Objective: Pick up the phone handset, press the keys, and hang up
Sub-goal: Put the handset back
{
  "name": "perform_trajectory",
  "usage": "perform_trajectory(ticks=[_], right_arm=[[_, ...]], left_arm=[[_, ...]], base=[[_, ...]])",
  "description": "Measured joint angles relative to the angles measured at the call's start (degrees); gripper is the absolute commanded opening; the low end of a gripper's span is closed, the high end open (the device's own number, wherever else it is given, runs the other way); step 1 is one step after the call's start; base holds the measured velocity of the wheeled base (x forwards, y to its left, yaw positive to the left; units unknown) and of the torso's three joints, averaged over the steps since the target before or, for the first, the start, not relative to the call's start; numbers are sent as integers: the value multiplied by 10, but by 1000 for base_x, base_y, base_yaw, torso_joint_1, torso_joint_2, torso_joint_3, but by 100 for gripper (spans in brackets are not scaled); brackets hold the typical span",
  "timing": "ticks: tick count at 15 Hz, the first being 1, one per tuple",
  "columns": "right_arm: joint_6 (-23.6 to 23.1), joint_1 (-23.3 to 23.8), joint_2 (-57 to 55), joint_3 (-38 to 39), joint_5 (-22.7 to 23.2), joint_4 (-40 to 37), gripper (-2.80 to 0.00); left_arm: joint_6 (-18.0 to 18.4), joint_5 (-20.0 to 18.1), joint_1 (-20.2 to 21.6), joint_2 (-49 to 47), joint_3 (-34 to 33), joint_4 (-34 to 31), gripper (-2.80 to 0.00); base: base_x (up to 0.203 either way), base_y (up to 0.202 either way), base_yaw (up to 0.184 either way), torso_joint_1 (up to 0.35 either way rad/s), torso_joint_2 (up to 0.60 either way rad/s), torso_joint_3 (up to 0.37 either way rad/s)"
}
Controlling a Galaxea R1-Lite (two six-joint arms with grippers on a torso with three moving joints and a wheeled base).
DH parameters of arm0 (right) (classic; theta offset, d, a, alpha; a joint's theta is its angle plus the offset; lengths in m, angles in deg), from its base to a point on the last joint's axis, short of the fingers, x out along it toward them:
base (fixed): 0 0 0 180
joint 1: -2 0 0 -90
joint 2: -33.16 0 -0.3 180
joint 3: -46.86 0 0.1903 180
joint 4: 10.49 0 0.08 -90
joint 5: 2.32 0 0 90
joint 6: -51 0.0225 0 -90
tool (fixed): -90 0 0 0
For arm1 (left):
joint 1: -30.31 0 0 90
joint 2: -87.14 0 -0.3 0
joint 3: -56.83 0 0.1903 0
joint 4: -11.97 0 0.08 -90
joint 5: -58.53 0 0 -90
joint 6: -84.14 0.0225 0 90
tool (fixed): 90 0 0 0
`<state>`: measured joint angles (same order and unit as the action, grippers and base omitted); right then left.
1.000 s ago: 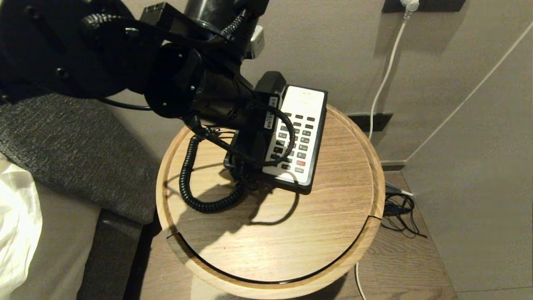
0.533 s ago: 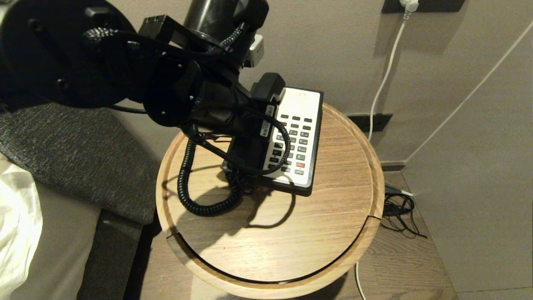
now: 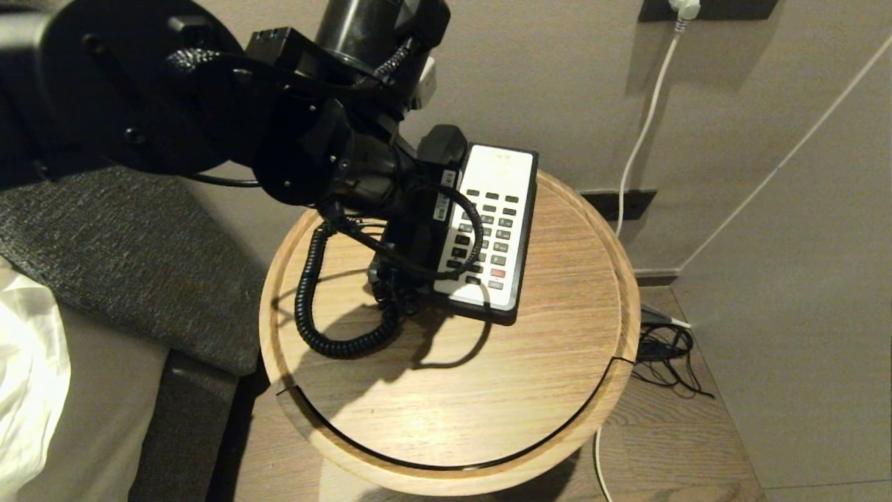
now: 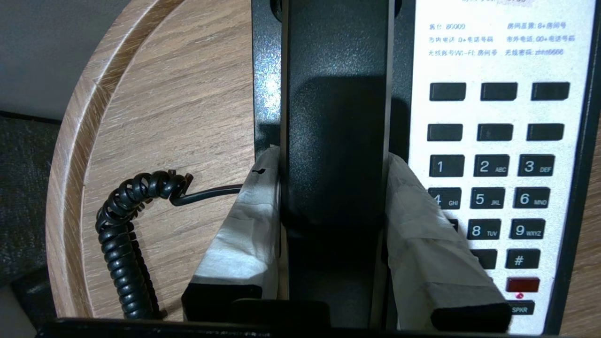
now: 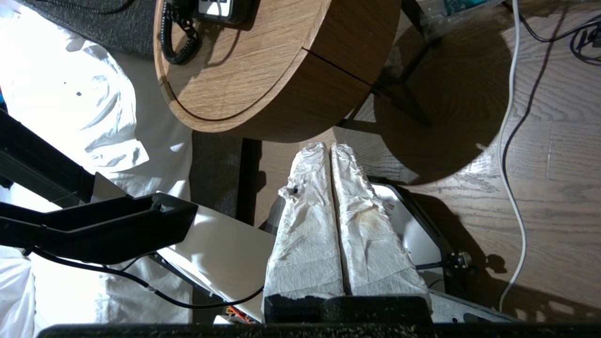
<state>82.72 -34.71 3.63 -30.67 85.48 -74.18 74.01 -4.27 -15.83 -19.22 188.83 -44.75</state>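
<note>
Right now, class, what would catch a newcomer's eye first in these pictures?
The black left arm, reaching over a round wooden table, its left gripper clamped on the phone handset. Beside the handset, the keys stand out dark on the phone's white face. A black coiled cord loops across the table on the robot's left.

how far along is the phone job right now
Early stage. In hand: the left gripper has its taped fingers on both sides of the phone handset, which lies along the phone base beside the keys; whether it has lifted off the cradle can't be told. Whether any key was pressed can't be told either. The right gripper sits shut, parked low beside the round wooden table.
</note>
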Motion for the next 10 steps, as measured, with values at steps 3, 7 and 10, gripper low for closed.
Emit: perform_trajectory(ticks=[3, 7, 10], right_arm=[[0, 0, 1, 2, 0, 0, -280], [0, 0, 2, 7, 6, 0, -280], [0, 0, 3, 9, 6, 0, -280]], left_arm=[[2, 2, -1, -7, 0, 1, -280], [-2, 1, -1, -9, 7, 1, -280], [-3, 0, -1, -1, 10, 1, -280]], base=[[0, 0, 0, 0, 0, 0], [0, 0, 0, 0, 0, 0], [0, 0, 0, 0, 0, 0]])
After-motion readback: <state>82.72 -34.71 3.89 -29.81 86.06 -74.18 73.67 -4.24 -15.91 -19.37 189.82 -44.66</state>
